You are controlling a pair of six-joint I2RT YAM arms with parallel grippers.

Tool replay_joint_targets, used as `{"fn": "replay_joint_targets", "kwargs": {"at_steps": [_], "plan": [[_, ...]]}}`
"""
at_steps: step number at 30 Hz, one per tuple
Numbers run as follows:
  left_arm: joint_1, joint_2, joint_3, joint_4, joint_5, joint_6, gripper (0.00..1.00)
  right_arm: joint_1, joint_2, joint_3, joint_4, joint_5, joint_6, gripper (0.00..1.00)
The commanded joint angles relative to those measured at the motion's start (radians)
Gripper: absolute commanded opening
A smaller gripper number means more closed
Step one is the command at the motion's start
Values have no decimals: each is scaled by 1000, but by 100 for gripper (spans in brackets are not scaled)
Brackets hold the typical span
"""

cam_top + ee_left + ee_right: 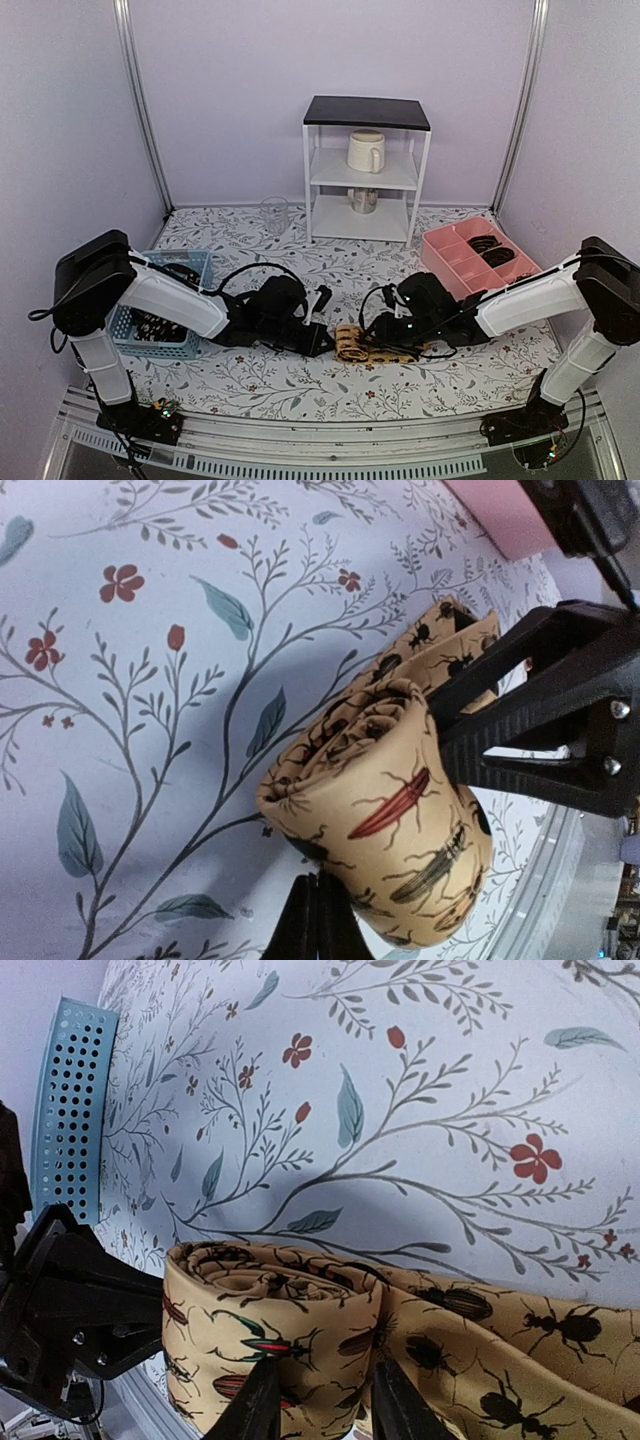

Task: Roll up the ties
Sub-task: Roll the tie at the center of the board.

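A tan-orange tie (352,343) printed with dark insects lies at the table's middle, one end wound into a roll (400,810) and its tail stretching flat to the right (520,1350). My right gripper (322,1370) is shut on the roll, one finger on the outer wrap and one at the crease where the tail leaves; it also shows in the top view (380,346). My left gripper (316,885) is shut with nothing between its fingers, its tips against the roll's near end (324,343). Dark ties lie in the blue basket (155,325), and rolled ones in the pink tray (497,256).
The blue mesh basket (192,258) stands at the left by my left arm. The pink divided tray (440,250) sits at the right. A white shelf (366,112) at the back holds a mug (366,151) and a jar (363,200). A clear glass (274,214) stands left of it.
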Motion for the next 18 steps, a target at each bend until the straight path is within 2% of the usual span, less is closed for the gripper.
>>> {"fn": "replay_joint_targets", "kwargs": {"at_steps": [1,18], "plan": [[-3,-14,35,4,16,27,0,-8,-52,-30,-22,23,-15,32],[-37,51,154,-67,56,45,0,-35,-116,-113,1,42,-12,32]]}}
